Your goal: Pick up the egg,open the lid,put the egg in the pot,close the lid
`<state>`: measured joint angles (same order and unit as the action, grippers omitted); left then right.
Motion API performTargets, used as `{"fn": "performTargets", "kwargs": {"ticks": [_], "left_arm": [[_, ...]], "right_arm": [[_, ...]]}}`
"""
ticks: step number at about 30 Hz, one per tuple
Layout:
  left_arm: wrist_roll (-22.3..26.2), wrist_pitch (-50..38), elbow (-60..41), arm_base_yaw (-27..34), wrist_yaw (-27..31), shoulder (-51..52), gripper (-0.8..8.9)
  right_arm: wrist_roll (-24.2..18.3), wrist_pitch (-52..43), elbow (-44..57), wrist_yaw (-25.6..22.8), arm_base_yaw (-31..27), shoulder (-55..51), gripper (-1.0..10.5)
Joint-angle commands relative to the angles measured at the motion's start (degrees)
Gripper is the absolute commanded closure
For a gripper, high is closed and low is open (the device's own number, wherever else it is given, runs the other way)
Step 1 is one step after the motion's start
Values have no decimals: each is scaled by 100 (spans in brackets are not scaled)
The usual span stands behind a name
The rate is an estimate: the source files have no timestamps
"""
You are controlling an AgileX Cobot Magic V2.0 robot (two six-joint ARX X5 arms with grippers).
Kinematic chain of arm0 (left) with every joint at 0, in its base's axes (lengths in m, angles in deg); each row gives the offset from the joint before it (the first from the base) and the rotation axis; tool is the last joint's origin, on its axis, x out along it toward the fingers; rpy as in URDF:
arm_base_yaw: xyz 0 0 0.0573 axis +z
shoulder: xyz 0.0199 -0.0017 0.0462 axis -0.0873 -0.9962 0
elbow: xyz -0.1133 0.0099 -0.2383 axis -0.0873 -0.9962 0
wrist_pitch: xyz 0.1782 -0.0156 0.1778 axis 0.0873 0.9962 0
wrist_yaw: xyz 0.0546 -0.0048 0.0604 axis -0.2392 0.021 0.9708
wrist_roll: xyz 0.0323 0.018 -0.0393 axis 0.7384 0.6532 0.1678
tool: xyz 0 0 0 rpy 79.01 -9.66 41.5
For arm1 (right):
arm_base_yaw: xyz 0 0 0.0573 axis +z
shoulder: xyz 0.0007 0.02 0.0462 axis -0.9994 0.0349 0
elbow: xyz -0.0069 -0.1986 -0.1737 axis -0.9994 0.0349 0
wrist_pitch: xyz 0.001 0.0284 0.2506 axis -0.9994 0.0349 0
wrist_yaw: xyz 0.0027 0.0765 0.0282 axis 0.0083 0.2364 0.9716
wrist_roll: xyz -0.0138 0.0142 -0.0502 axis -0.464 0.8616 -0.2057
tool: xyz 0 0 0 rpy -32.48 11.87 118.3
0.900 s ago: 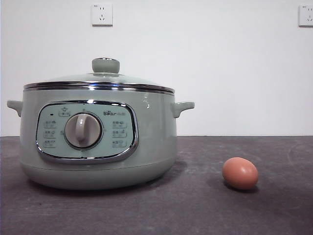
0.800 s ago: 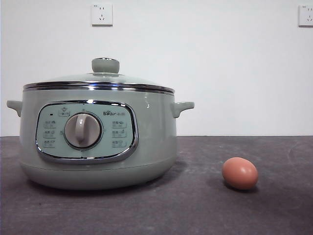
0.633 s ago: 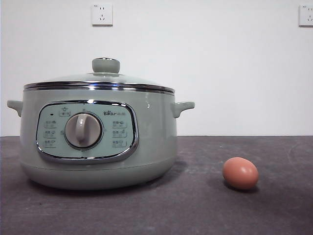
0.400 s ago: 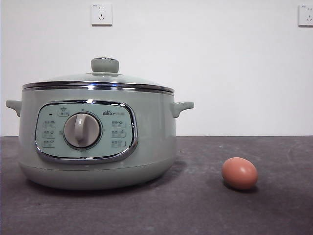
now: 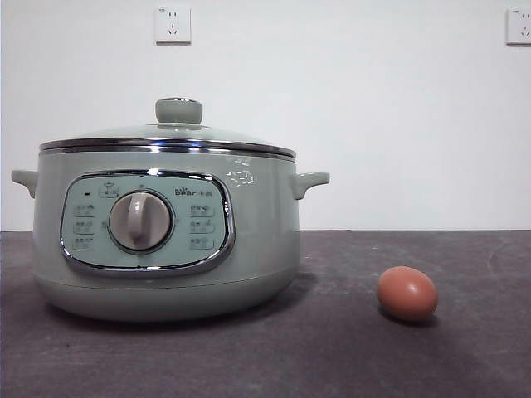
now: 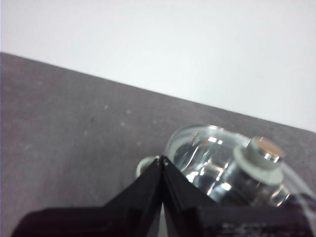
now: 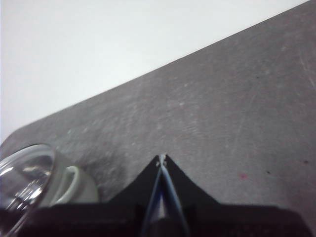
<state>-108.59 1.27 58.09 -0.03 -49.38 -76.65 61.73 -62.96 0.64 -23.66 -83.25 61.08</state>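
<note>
The egg (image 5: 406,293) lies on its side on the dark desk (image 5: 332,348), well apart from the pot (image 5: 166,232) and clear of its shadow, with nothing touching it. The lid (image 5: 166,137) sits closed on the pot, so no step of the task looks begun.

Both tools hang above the scene, out of the front view. The left tool (image 6: 162,159) has its two black jaws pressed together into a point, short of the pot and in line with its left handle. The right tool (image 7: 162,158) is likewise pinched closed on nothing, over bare desk beside one pot handle (image 7: 74,185); the egg does not show in its view.

The likely trouble starts with the egg: it is a smooth, hard, brittle oval with no flat face, so a jaw landing off-centre could nudge it into a roll on the matte, slightly speckled desk, and a hard squeeze could crack the shell. The tool would have to spread before coming down, or the closed tip would strike the shell. The lid is domed glass with a polished chrome rim, slick and heavy-looking; its small rounded sage-green knob offers the only hold, and a shallow pinch might slip off it. The pot body is glossy and rounded, with a chrome-framed panel and a central dial (image 5: 141,221)
</note>
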Motion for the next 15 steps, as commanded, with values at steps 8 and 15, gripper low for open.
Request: {"fn": "performTargets", "kwargs": {"ticks": [8, 15], "left_arm": [[470, 597, 1512, 13, -1207, -1541, 819], [479, 990, 2177, 13, -2295, -2542, 812]], "right_arm": [[-717, 745, -1709, 2175, -9, 1950, 947], [-1298, 1464, -2385, 3773, 15, 3152, 918]]}}
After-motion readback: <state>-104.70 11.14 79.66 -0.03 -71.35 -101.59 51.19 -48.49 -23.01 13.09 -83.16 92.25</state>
